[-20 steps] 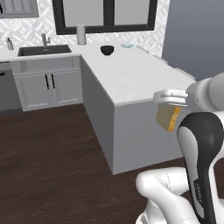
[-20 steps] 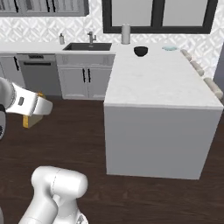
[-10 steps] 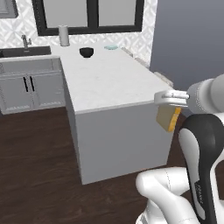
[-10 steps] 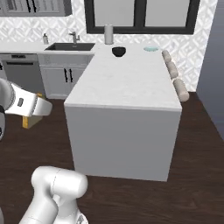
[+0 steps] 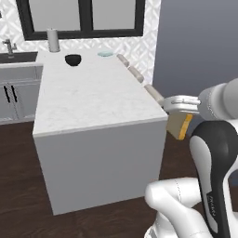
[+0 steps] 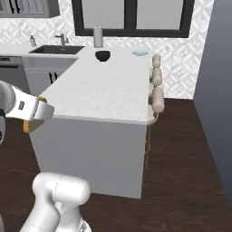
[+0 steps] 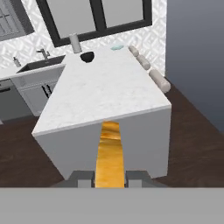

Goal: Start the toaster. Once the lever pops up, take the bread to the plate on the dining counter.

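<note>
Nearest: claw [image 7: 109,177] clamped on the bread [image 7: 109,153], crust edge up, slice standing on edge between the two fingertips and pointing toward the dining surface [image 7: 109,92]. In the left base view, bread [image 5: 179,126] hanging just below the claw [image 5: 179,106], off the near right corner of the dining surface [image 5: 88,100] and not touching it. In the right base view, only a golden corner of the bread [image 6: 31,125] visible under the claw [image 6: 38,113], by the near left corner of the dining surface [image 6: 108,90]. Held low and short of the slab edge, presumably for carrying rather than placing; a lift above the top likely needed before any reach across.

Middle: broad marble top bare between the near edge and the far end. Along its right side, a row of pale rounded stool tops [image 6: 157,86], tucked close under the overhang.

Far end: dark bowl [image 5: 72,59], contents not discernible. Just right of it, the plate [image 5: 105,53], small, pale blue-green, nothing seen on it; same plate [image 6: 141,53] and plate [image 7: 116,47] in the other two views, well apart from the bread. Behind the bowl, an upright grey cylinder [image 5: 54,40] by the window. Far left, a sink basin [image 6: 56,49] with tap; inside not visible.

Judgement: transport stage; plate at the opposite end, so closer approach probably required.
</note>
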